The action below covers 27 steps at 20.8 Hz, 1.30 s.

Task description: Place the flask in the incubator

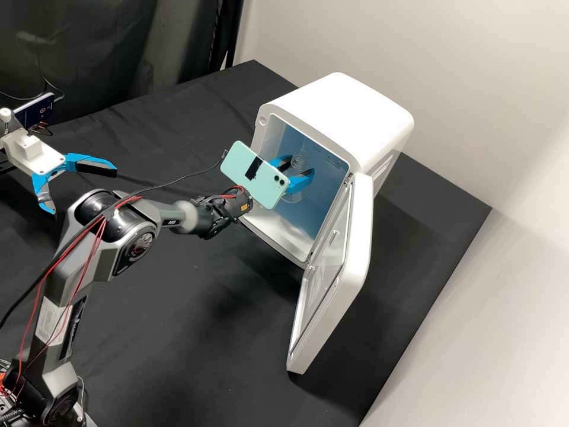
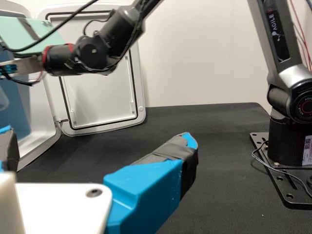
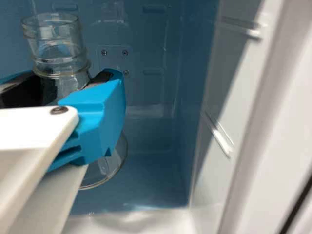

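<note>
Holding flask (image 3: pixel 53 41) inside incubator (image 1: pixel 355 118), right gripper (image 3: pixel 62 90) clamped.

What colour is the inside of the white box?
Light blue and white. The white incubator's inner walls look blue deeper in but white near the opening, seen best in the right wrist view.

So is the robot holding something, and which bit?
Yes. The right claw grips the flask by its neck, inside the incubator. The left claw holds nothing.

Blk bench (image 1: pixel 201 332): white incubator (image 1: pixel 349 112) on it, door (image 1: pixel 338 279) open.
</note>
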Available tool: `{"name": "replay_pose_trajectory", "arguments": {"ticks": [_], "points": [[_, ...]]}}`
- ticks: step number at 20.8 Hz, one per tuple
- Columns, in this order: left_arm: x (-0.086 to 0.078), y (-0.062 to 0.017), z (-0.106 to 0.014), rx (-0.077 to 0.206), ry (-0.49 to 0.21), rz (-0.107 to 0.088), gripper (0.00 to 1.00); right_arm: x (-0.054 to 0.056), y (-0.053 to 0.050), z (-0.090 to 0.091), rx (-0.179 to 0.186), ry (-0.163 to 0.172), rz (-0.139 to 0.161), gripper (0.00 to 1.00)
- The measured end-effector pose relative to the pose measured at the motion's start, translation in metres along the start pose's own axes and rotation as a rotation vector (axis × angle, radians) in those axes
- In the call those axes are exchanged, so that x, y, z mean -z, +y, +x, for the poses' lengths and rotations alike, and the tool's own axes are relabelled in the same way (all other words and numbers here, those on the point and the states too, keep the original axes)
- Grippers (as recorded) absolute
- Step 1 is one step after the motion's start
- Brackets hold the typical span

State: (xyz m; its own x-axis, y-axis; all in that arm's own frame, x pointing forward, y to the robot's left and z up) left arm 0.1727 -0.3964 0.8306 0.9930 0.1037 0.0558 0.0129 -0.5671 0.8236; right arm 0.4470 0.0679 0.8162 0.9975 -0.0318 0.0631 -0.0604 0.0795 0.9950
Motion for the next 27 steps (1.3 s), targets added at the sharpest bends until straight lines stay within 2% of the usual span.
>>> {"name": "replay_pose_trajectory", "arguments": {"ticks": [1, 3, 5, 8, 11, 15, 16, 17, 19, 22, 27], "points": [[0.000, -0.0005, 0.000, 0.003, -0.001, -0.001, 1.00, 0.002, -0.001, 0.006, 0.001, 0.004, -0.014, 0.00], [0.000, -0.0013, 0.000, 0.007, 0.001, -0.003, 1.00, 0.003, 0.000, 0.014, -0.001, -0.005, -0.013, 0.00], [0.000, -0.0013, 0.001, 0.007, 0.000, -0.003, 1.00, 0.006, 0.000, 0.027, -0.005, 0.004, -0.018, 0.00], [0.000, -0.0013, 0.001, 0.007, 0.000, -0.003, 1.00, 0.008, -0.006, 0.042, -0.001, -0.005, -0.013, 0.00], [0.000, -0.0013, 0.001, 0.007, 0.000, -0.003, 1.00, 0.008, -0.013, 0.060, 0.023, -0.040, -0.005, 0.00], [0.000, -0.0015, 0.001, 0.008, 0.000, -0.003, 1.00, 0.011, -0.015, 0.081, 0.047, -0.071, -0.002, 0.00], [0.000, -0.0015, 0.001, 0.008, 0.000, -0.003, 1.00, 0.012, -0.014, 0.086, 0.046, -0.076, -0.012, 0.00], [0.000, -0.0015, 0.001, 0.008, 0.000, -0.003, 1.00, 0.014, -0.014, 0.090, 0.041, -0.075, -0.042, 0.00], [0.000, -0.0015, 0.001, 0.008, 0.000, -0.003, 1.00, 0.019, -0.010, 0.095, 0.027, -0.070, -0.078, 0.00], [0.000, -0.0015, 0.001, 0.008, 0.000, -0.003, 1.00, 0.024, -0.007, 0.099, 0.018, -0.064, -0.111, 0.00], [0.000, -0.0015, 0.001, 0.008, 0.000, -0.003, 1.00, 0.025, -0.006, 0.100, 0.019, -0.065, -0.114, 0.00]]}}
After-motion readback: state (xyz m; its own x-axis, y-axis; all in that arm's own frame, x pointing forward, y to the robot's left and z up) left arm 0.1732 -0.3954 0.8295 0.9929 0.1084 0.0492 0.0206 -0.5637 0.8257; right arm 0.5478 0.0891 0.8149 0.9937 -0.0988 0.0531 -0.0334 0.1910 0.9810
